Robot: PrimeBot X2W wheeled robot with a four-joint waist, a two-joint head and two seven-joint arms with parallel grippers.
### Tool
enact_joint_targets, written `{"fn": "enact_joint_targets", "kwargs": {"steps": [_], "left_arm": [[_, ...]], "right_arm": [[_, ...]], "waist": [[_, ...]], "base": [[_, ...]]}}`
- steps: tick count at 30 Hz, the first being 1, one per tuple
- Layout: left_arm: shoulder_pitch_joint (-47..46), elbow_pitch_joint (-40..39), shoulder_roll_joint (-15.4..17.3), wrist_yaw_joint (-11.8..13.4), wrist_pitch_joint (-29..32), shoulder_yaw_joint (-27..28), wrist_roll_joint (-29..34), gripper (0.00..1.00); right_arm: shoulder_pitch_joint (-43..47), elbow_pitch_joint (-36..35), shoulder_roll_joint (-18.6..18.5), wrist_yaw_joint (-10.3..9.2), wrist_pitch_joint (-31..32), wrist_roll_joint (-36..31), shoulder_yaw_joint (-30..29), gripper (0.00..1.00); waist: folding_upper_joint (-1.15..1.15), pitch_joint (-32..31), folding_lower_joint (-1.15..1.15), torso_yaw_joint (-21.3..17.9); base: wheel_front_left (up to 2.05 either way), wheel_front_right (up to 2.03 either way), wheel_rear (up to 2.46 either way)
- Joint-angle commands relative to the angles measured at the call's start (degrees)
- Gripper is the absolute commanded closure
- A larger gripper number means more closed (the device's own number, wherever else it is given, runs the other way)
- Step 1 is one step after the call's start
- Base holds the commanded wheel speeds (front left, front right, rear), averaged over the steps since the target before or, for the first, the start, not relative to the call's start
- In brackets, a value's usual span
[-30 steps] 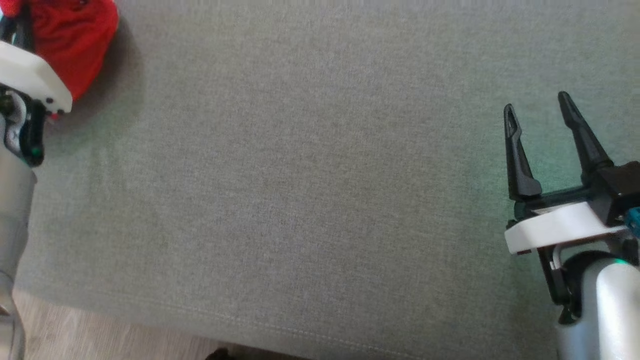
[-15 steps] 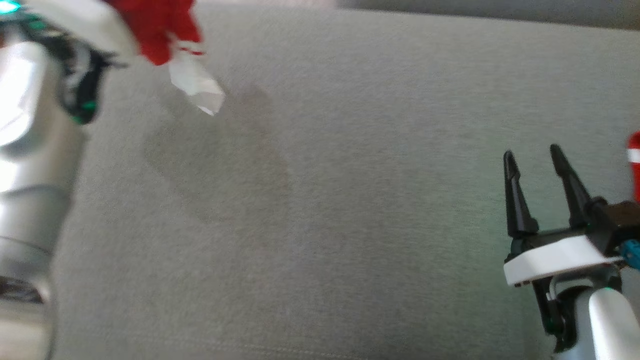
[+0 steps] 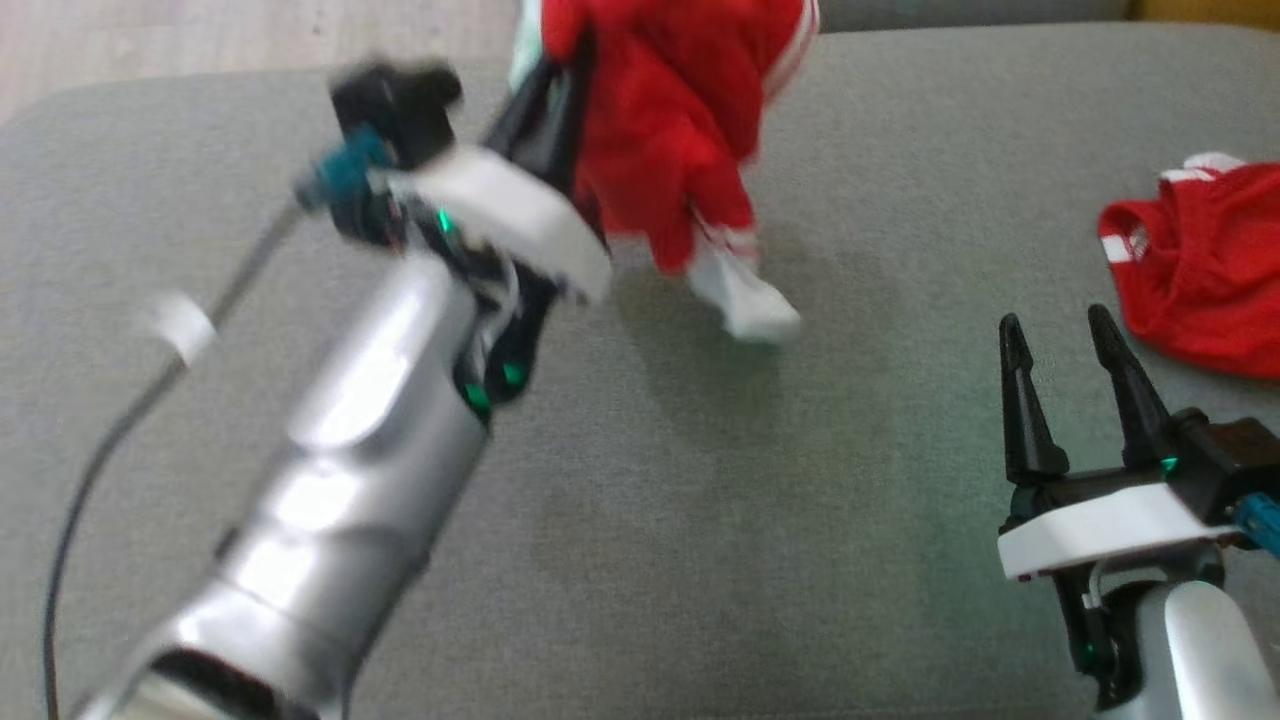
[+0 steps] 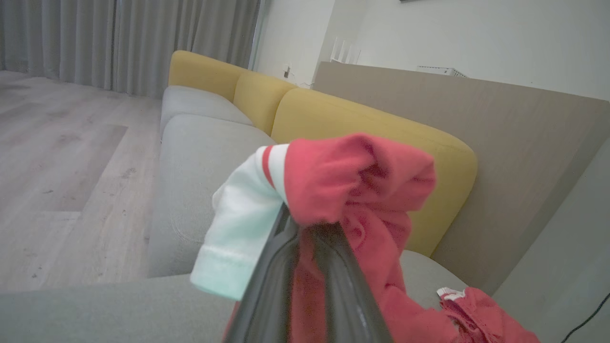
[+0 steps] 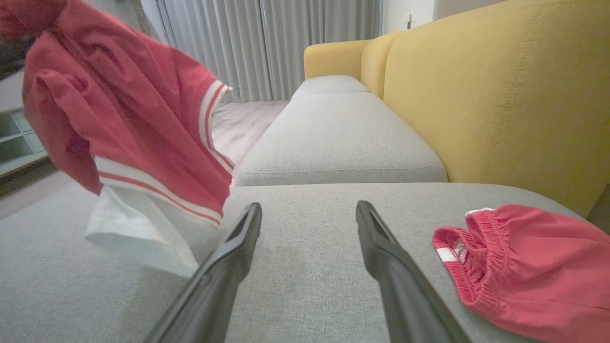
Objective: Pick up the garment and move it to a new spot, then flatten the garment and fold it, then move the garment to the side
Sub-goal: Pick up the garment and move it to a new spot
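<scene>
Garment: a red garment (image 3: 660, 130) with white stripes, bunched and lifted off the sofa, hanging from the left gripper over the far middle of the grey seat cushion (image 3: 700, 520).
Garment, lowest part: a white end (image 3: 745, 300) dangles beneath the red bulk, close above the cushion with its shadow just under it – whether it brushes the fabric I cannot tell.
Garment, wrist views: in the left wrist view the cloth (image 4: 362, 181) drapes over and past both fingertips; in the right wrist view it (image 5: 133, 119) hangs at the upper left, striped hem downward.
Left gripper: the left gripper (image 3: 560, 90) has its dark fingers pressed together on a fold of the garment, red cloth pinched between them (image 4: 307, 233); the arm is blurred in the head view.
Right gripper: the right gripper (image 3: 1055, 322) has its fingers spread wide apart with nothing between them, low over the cushion's near right part (image 5: 309, 207), well apart from the hanging garment.
Other cloth: a second red piece (image 3: 1200, 280) with an elastic waistband lies crumpled on the cushion – to the right of the right gripper, not touching it (image 5: 524, 267).
Sofa: a yellow backrest (image 5: 500, 95) rises behind the grey cushions.
Surroundings: wooden floor (image 4: 57, 166) beside the sofa, grey curtains (image 5: 267, 47) beyond, a dark cable (image 3: 100, 450) running along the left arm.
</scene>
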Motion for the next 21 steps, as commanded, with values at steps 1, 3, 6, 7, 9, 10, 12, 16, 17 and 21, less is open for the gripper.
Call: {"fn": "enact_joint_targets", "kwargs": {"steps": [1,3,6,7,9,10,12,16,17,21], "left_arm": [[-0.20,-1.57,1.38,0.67,-1.02,1.03,-0.04,1.00],[3.58,-0.73,0.73,1.36,-2.31,0.89,-1.07,1.00],[9.67,3.14,0.73,3.45,-6.44,-0.19,0.28,1.00],[11.00,4.55,0.88,3.91,-7.32,-0.44,0.64,1.00],[13.11,7.64,1.38,4.64,-8.70,-0.91,1.37,1.00],[13.93,9.04,1.56,4.89,-9.21,-1.18,1.72,1.00],[15.00,11.24,1.87,5.08,-10.27,-1.53,2.33,1.00],[16.11,13.01,1.75,3.50,-12.13,-1.33,2.47,0.00],[16.31,13.03,1.68,3.04,-12.48,-1.07,2.41,0.00],[17.06,12.24,1.87,1.44,-13.22,-0.86,3.55,0.00]], "right_arm": [[-1.10,-1.56,-0.26,0.39,-0.95,0.44,1.56,0.00],[-1.39,-1.26,-0.26,0.39,-1.34,0.59,1.92,0.00],[-1.68,-0.98,-0.26,0.39,-1.92,0.72,2.27,0.00],[-1.64,-0.94,-0.26,0.39,-2.03,0.78,2.31,0.00],[-1.65,-0.78,-0.26,0.39,-2.20,0.83,2.47,0.00],[-1.67,-0.67,-0.26,0.39,-2.30,0.87,2.51,0.00],[-1.66,-0.46,-0.26,0.39,-2.50,0.94,2.53,0.00],[-1.64,0.31,-0.26,0.39,-2.84,0.88,2.22,0.00],[-1.59,0.52,-0.26,0.39,-2.85,0.83,2.15,0.00],[-1.16,1.25,-0.26,0.39,-2.94,0.42,1.60,0.00]], "waist": [[0.00,0.83,0.00,-0.99],[0.00,1.52,0.00,-1.90],[0.00,2.73,0.00,-3.04],[0.00,2.99,0.00,-3.16],[0.00,3.49,0.00,-3.36],[0.00,3.63,0.00,-3.38],[0.00,3.89,0.00,-3.35],[0.00,3.64,0.00,-2.75],[0.00,3.38,0.00,-2.52],[0.00,1.64,0.00,-1.31]], "base": [[0.00,0.00,0.00],[0.00,0.00,0.00],[0.00,0.00,0.00],[0.00,0.00,0.00],[0.00,0.00,0.00],[0.00,0.00,0.00],[0.00,0.00,0.00],[0.00,0.00,0.00],[0.00,0.00,0.00],[0.00,0.00,0.00]]}}
